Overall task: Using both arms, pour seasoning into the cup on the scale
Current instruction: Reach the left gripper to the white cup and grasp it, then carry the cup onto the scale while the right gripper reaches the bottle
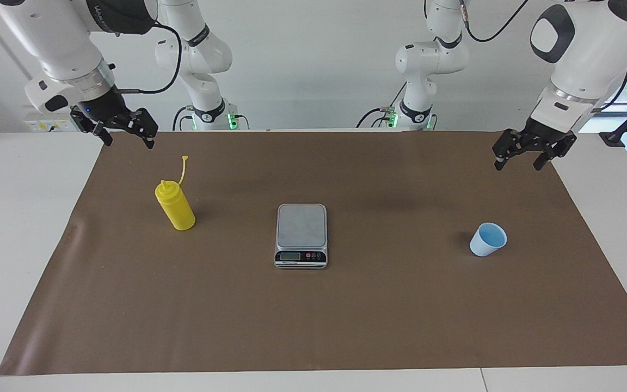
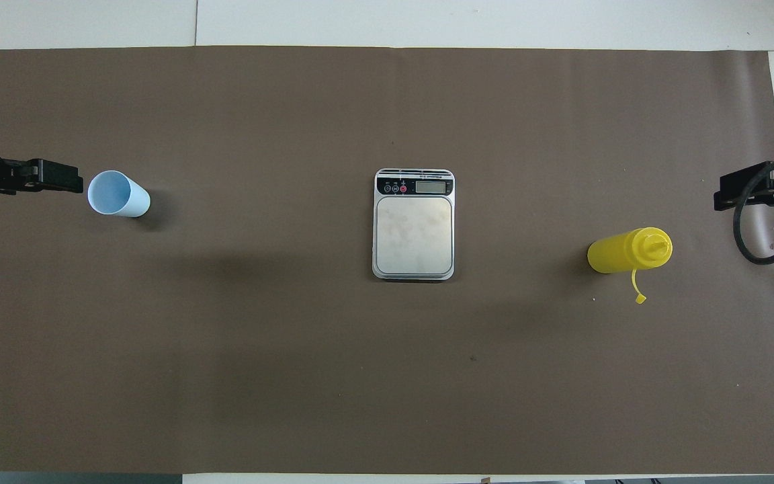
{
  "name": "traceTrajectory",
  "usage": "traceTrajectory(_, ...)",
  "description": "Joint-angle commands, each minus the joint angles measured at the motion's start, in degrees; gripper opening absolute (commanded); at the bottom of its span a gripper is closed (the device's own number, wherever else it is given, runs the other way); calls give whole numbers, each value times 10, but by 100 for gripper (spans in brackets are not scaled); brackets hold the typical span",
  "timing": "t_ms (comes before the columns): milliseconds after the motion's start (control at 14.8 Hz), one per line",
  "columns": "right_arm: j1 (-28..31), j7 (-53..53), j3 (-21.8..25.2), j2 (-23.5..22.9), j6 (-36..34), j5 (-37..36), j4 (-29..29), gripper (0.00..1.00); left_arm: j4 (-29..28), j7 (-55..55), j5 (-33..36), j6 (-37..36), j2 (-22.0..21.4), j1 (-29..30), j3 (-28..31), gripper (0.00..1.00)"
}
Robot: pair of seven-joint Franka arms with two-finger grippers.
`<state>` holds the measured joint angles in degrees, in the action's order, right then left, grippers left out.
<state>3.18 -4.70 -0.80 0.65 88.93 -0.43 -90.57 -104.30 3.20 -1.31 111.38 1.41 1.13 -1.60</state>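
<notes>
Yellow plastic squeeze bottle [image 1: 175, 207] w/ cone nozzle upright on brown mat [image 1: 313, 316], right arm's end of tabletop [image 1: 19, 245]; nothing held.
Silver-grey steel scale [image 1: 301, 235] w/ black panel at mat centre, platform bare. Pale blue tapered cup [image 1: 488, 239] upright toward left arm's end. Right gripper [image 1: 128, 139] over mat edge near bottle, fingers apart; left gripper [image 1: 519, 162] over mat edge near cup, fingers apart.

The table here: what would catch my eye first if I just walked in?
Probably the yellow squeeze bottle standing toward the right arm's end of the brown mat, its cap strap sticking up. Next comes the kitchen scale at the mat's middle, then the small blue cup toward the left arm's end. The right gripper and left gripper hang open and empty above the mat's short ends.
</notes>
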Motion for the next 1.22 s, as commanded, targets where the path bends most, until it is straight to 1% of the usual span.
traceTrajectory(0,41,-77,1,8,13,56,-19,100,-77,10,8,91,-3,18,-1,100)
traceTrajectory(68,58,-140,1,8,10,76,-21,100,-101,10,8,127,3,18,-1,100)
traceTrajectory(203,60,-235,1,11,3,81,-28,100,-127,9,8,178,18,20,-1,100)
traceTrajectory(270,63,-313,2,12,-1,95,-39,100,-128,8,8,194,35,29,-1,100)
traceTrajectory(338,78,-389,4,14,0,122,-53,100,-127,8,8,204,47,33,-1,99)
traceTrajectory(473,109,-488,4,12,0,181,-67,100,-127,9,8,229,62,48,-2,96)
traceTrajectory(608,132,-548,4,0,2,213,-72,100,-127,9,8,247,77,53,-2,95)
traceTrajectory(810,197,-566,4,-46,2,298,-77,100,-127,8,5,275,100,54,-2,84)
traceTrajectory(878,198,-573,4,-50,3,309,-77,100,-127,6,4,277,104,54,-2,76)
traceTrajectory(945,205,-586,4,-59,0,323,-78,100,-127,3,3,277,105,54,-2,56)
traceTrajectory(1013,223,-586,4,-74,-2,349,-79,100,-128,3,-5,278,105,53,-2,21)
traceTrajectory(1080,234,-585,4,-83,-8,355,-79,100,-129,3,-14,278,105,53,-2,0)
traceTrajectory(1148,237,-576,4,-88,-9,358,-83,100,-129,3,-17,278,105,53,-2,0)
